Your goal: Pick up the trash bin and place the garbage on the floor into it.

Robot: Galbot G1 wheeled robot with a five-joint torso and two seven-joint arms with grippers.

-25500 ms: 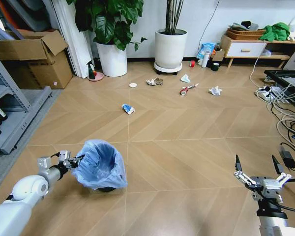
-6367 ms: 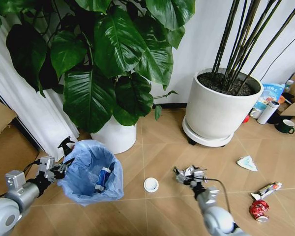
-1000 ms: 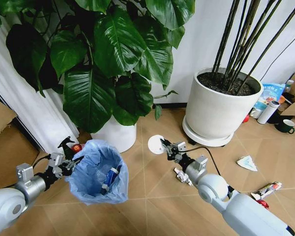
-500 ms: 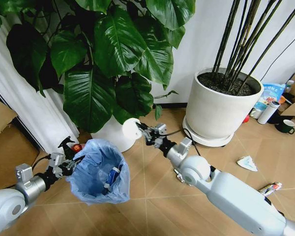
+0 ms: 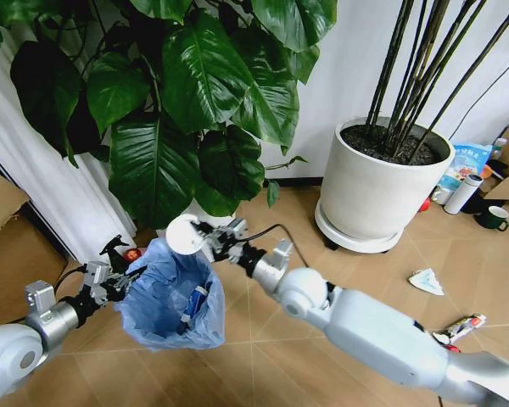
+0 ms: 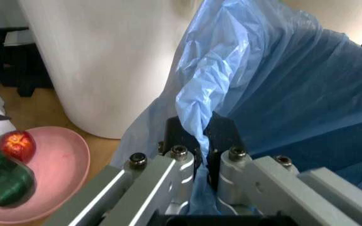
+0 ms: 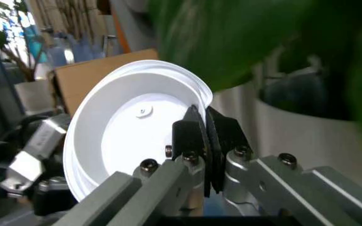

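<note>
**Q:** Where is the trash bin (image 5: 171,297) and what holds it?

**A:** I see it lifted off the floor (image 5: 271,339), just in front of the leafy plant's white pot (image 5: 205,222). My left claw (image 5: 112,283) is pinched tight on the blue bag's rim at the bin's side; the left wrist view shows both pads clamped on a fold of the bag (image 6: 256,84). A blue-white wrapper (image 5: 192,303) lies inside the bin.

**Q:** And the right claw?

**A:** My right claw (image 5: 205,240) is closed on the edge of the white disc (image 5: 184,234), held just above the bin's far rim. A crumpled white scrap (image 5: 427,281) and a red-white wrapper (image 5: 461,326) lie on the floor well to the right of the bin.
</note>
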